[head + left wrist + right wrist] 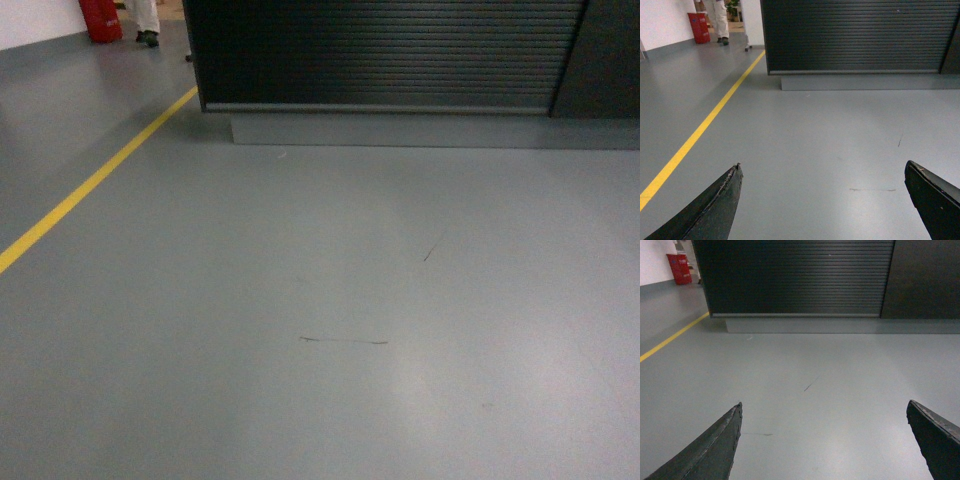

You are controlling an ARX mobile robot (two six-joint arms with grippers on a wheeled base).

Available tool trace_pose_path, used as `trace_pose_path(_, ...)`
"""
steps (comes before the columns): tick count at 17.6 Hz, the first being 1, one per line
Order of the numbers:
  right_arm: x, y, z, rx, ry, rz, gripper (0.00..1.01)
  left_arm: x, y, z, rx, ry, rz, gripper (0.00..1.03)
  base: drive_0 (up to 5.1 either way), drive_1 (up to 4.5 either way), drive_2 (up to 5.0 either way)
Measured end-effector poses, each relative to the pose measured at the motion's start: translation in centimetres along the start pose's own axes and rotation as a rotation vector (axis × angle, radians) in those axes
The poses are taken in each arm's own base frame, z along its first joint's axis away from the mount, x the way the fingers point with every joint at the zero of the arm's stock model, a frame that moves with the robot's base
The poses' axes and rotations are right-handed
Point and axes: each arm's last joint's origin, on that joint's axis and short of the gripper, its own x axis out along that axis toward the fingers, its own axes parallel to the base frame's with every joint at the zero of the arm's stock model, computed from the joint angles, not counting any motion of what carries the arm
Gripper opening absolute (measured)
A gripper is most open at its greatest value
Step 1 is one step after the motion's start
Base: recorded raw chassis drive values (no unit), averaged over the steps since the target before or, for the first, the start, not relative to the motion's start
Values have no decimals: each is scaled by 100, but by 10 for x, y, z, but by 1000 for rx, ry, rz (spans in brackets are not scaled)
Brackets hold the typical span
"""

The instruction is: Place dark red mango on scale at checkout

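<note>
Checkout (pixel 380 55) ahead, across bare grey floor (pixel 330 300); only ribbed front and plinth visible. Mango and scale not in any view. Left gripper (pixel 822 200) spread wide, empty. Right gripper (pixel 824 440) same. Step: seems approach or search, nothing picked. Next: probably locate mango first, then drive closer.

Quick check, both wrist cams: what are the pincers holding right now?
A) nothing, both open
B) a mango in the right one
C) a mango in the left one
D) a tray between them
A: the left pincer and the right pincer are spread wide with only bare grey floor between the fingers; no fruit shows, just the ribbed counter ahead.
</note>
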Motion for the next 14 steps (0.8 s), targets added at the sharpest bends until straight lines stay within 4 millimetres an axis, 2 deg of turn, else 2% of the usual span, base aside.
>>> trace_pose_path(14, 0, 0, 0, 0, -1, 0, 98, 0, 0, 0, 0, -1, 0, 98, 0, 416, -415)
